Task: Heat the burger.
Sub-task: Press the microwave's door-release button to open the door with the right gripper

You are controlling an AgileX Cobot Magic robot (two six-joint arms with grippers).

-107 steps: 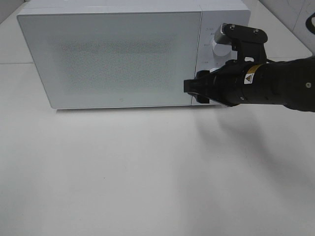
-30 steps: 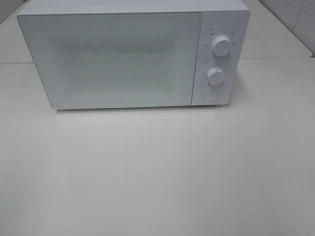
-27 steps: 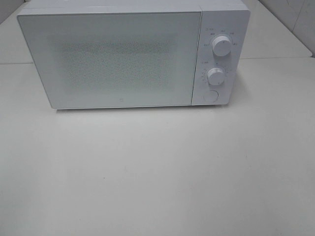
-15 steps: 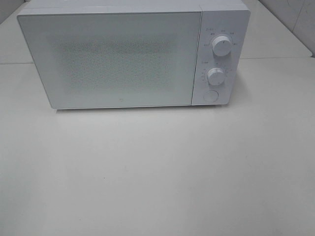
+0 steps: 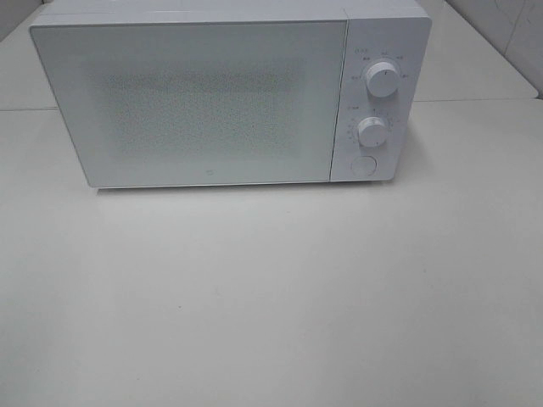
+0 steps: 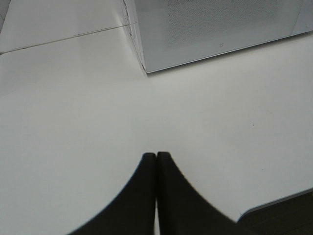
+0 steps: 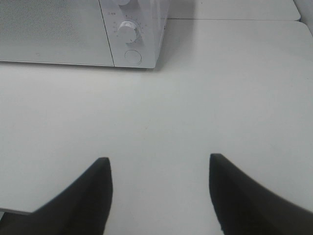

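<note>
A white microwave (image 5: pixel 204 93) stands at the back of the table with its door shut; the burger is hidden from every view. The control panel carries an upper knob (image 5: pixel 382 80), a lower knob (image 5: pixel 372 131) and a round button (image 5: pixel 362 166). Neither arm appears in the exterior high view. In the left wrist view my left gripper (image 6: pixel 156 157) hangs over bare table short of the microwave (image 6: pixel 215 29), its fingers pressed together on nothing. In the right wrist view my right gripper (image 7: pixel 159 164) stands open and empty, well back from the microwave's panel (image 7: pixel 129 34).
The white table (image 5: pixel 271 297) stretches in front of the microwave. A seam (image 6: pixel 63 36) runs across the tabletop beside the microwave's left corner. The table's near edge (image 6: pixel 274 203) shows in the left wrist view.
The right arm, which was at the microwave's control panel a few seconds ago, has withdrawn out of the exterior high view. Over the last second nothing moves.
</note>
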